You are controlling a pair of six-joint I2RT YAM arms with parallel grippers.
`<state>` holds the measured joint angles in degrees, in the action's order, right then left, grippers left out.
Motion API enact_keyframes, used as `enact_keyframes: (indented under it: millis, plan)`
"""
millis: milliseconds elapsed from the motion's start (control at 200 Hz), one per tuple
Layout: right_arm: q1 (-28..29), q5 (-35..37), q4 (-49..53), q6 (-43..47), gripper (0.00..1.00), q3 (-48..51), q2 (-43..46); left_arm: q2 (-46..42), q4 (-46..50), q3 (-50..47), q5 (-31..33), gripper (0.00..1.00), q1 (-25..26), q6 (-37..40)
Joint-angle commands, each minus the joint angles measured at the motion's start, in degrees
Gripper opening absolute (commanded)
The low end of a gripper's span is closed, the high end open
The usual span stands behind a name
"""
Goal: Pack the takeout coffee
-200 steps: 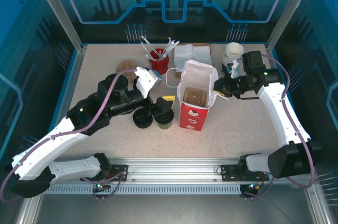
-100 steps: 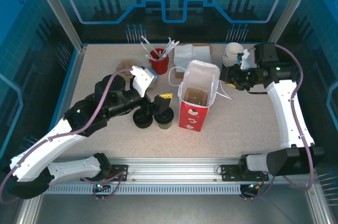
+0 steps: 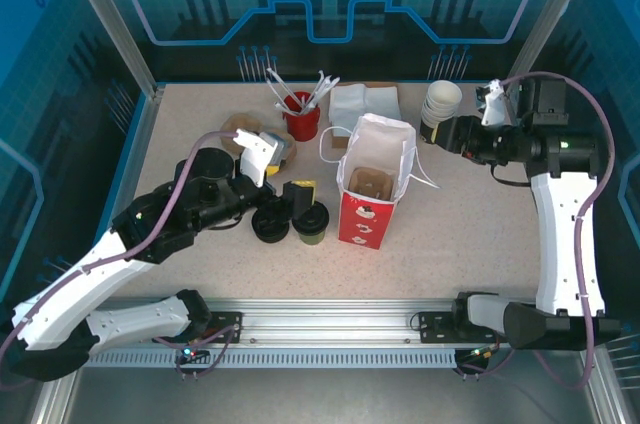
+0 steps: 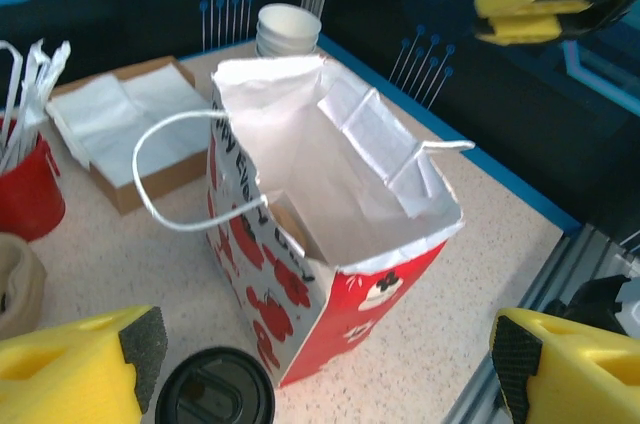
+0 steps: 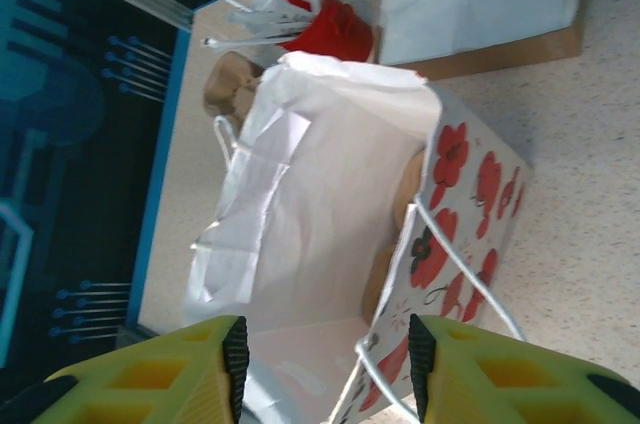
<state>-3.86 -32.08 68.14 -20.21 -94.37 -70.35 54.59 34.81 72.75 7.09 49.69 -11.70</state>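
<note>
The takeout coffee (image 3: 311, 223), olive-sided with a black lid (image 4: 215, 390), stands on the table just left of the red poppy-print paper bag (image 3: 372, 190). The bag stands upright with its mouth open (image 4: 340, 169), and something brown lies inside. My left gripper (image 3: 298, 199) hovers open just above and left of the coffee; its yellow fingers (image 4: 70, 369) stand wide apart and hold nothing. My right gripper (image 3: 436, 134) is open to the right of the bag, clear of its rim. The bag's white handle (image 5: 455, 264) lies in front of its fingertips (image 5: 236, 349).
A low stack of black lids (image 3: 270, 225) sits beside the coffee. At the back are a red cup of white utensils (image 3: 301, 116), a napkin tray (image 3: 365, 102) and stacked white-lined cups (image 3: 441, 102). A brown object (image 3: 238, 127) lies back left.
My right gripper has opened, let go of the bag's right rim and drawn back to the right. My left gripper has shifted slightly left; the bag stays upright.
</note>
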Motion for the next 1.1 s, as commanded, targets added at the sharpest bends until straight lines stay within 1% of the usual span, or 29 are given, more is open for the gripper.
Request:
enact_keyframes:
  millis: [0, 220, 320, 390, 475, 575, 635, 660, 710, 815, 940, 1090]
  plan:
    - [-1.1, -7.4, 0.7, 1.1, 0.48, 1.7, 1.9, -0.1, 4.6, -1.2, 1.3, 0.87, 0.4, -5.7]
    - [-1.1, -9.8, 0.9, 0.0, 0.48, 5.4, 5.7, 2.2, 7.8, -3.1, 1.1, 0.85, 0.5, -12.7]
    - [-1.1, -9.2, 0.6, 0.0, 0.48, 6.5, 7.2, 2.9, 7.7, -4.9, 1.3, 0.85, 0.4, -15.1]
    - [-1.1, -9.0, 0.0, 0.4, 0.49, 7.4, 8.0, 4.2, 8.9, -5.4, 3.2, 0.83, 0.4, -18.5]
    - [-1.1, -9.4, -1.6, 0.4, 0.49, 8.1, 8.4, 6.7, 10.5, -5.5, 3.3, 0.81, 0.8, -21.3]
    - [-1.1, -9.5, -3.0, 0.1, 0.49, 8.4, 8.4, 9.1, 11.6, -6.1, 6.0, 0.80, 2.0, -25.2]
    - [-1.1, -9.3, -4.1, -0.3, 0.49, 9.0, 8.7, 10.7, 12.3, -6.5, 6.4, 0.80, 2.3, -27.1]
    - [-1.1, -9.1, -4.5, -0.3, 0.49, 9.0, 8.8, 11.1, 12.5, -6.6, 7.9, 0.80, 2.9, -27.5]
    - [-1.1, -8.4, -5.1, -0.4, 0.49, 9.3, 9.1, 12.4, 13.6, -6.8, 12.7, 0.82, 4.8, -28.6]
    - [-1.1, -6.7, -5.6, -0.5, 0.49, 10.4, 9.9, 15.3, 14.1, -7.5, 16.4, 0.88, 6.5, -30.0]
    - [-1.1, -5.9, -6.0, -0.1, 0.49, 12.6, 10.7, 18.7, 13.1, -8.7, 17.4, 0.93, 7.0, -31.9]
    - [-1.1, -5.4, -5.2, 0.9, 0.49, 14.2, 10.8, 21.9, 13.2, -8.6, 19.1, 0.96, 7.3, -33.4]
